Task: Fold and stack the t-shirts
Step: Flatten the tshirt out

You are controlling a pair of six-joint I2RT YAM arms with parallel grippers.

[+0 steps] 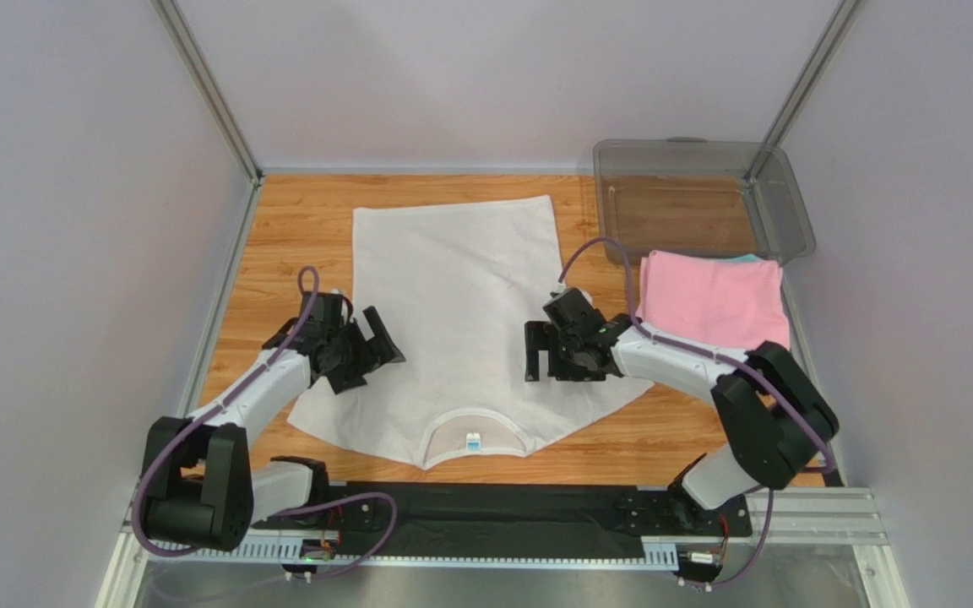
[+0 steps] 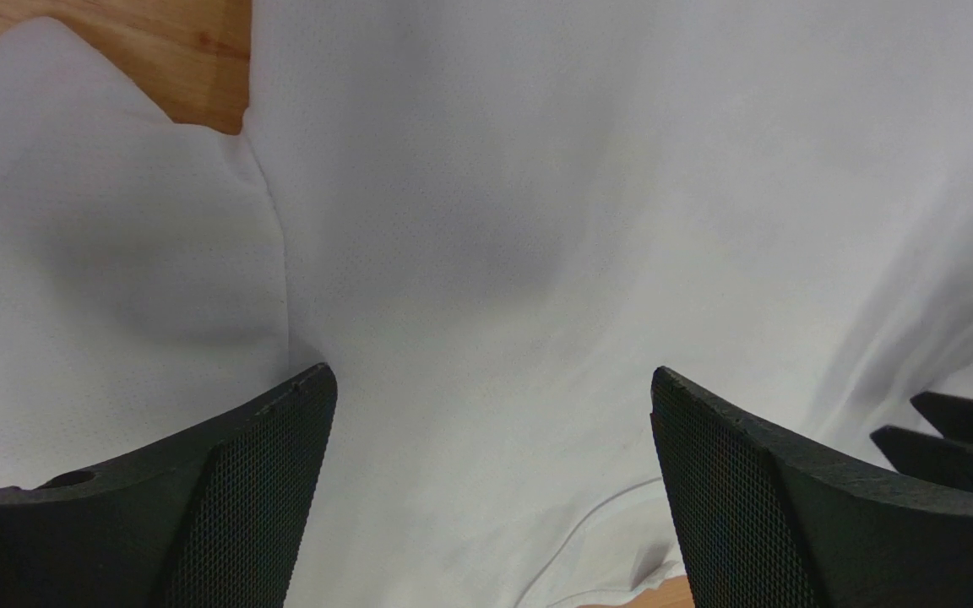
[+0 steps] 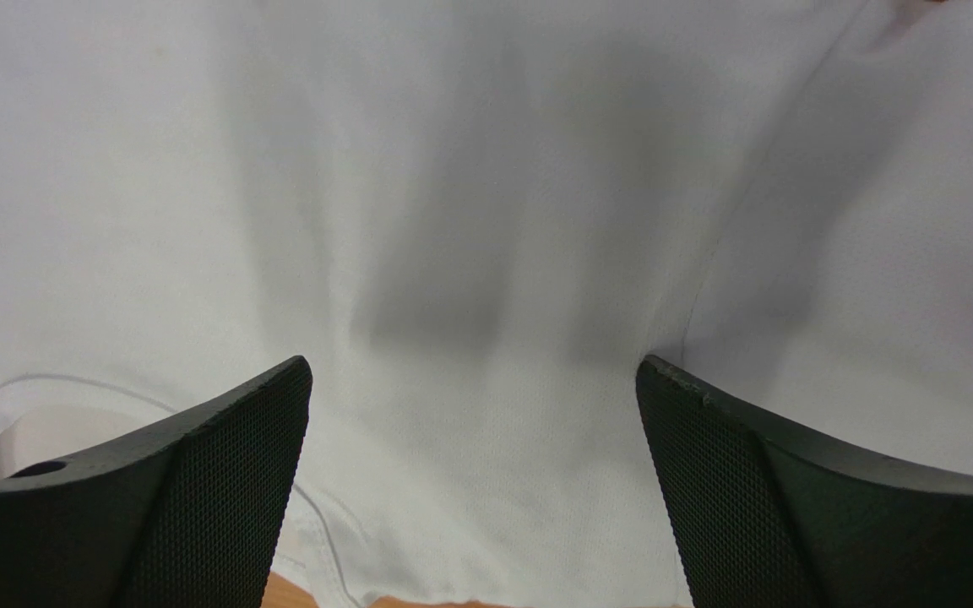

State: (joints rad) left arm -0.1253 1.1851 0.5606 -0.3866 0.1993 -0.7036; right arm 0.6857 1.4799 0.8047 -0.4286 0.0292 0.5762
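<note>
A: The white t-shirt (image 1: 454,317) was seen spread flat on the wooden table (image 1: 289,215), collar towards the arms, hem towards the back wall.

B: And both sleeves were covered! The left gripper (image 1: 367,352) was held over the left sleeve seam and the right gripper (image 1: 540,355) over the right one. Jaws were spread wide on both, with nothing pinched.

A: It was judged to be thin, soft cotton knit: light, limp, easily creased. No stiffness could be counted on, and any lifted edge would be expected to droop and drag.

B: So hold would best be taken at the sleeve edges or shoulders, where the cloth is doubled at the seam, and the fold carried low across the body.

A: Faint wrinkles were noted near the armpits. The weave was shown fine and matte in the wrist views.

B: To the right, a pink t-shirt (image 1: 711,298) was found folded into a neat rectangle. A teal sliver (image 1: 748,259) was caught peeping out at its far edge, just in front of a clear plastic bin (image 1: 784,203).
</note>
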